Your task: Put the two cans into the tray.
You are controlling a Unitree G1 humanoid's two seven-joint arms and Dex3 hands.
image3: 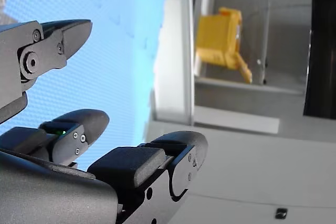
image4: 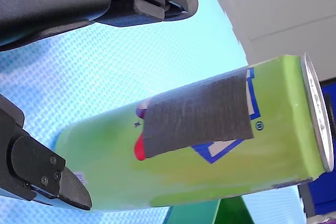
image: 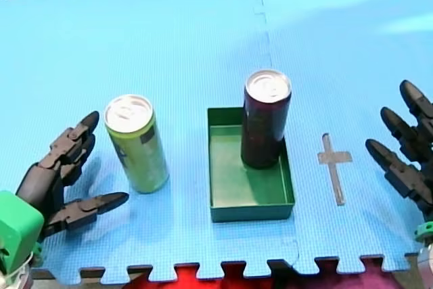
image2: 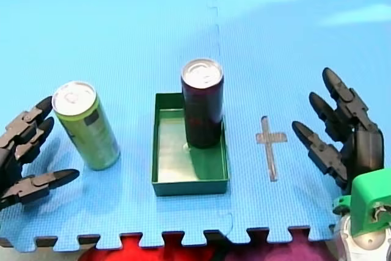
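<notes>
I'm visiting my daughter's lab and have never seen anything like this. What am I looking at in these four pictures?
This is a humanoid robot with two arms, each ending in a three-fingered hand. Two pictures come from cameras in its head, looking down at a blue foam mat. Two come from cameras at its wrists, so the dark fingers loom close. A dark red can stands upright inside a green tray. A lime green can stands on the mat left of the tray. A grey tape cross marks the mat on the tray's right. The left hand is close beside the lime green can without gripping it; the right hand is beyond the cross. Both hold nothing.
</notes>
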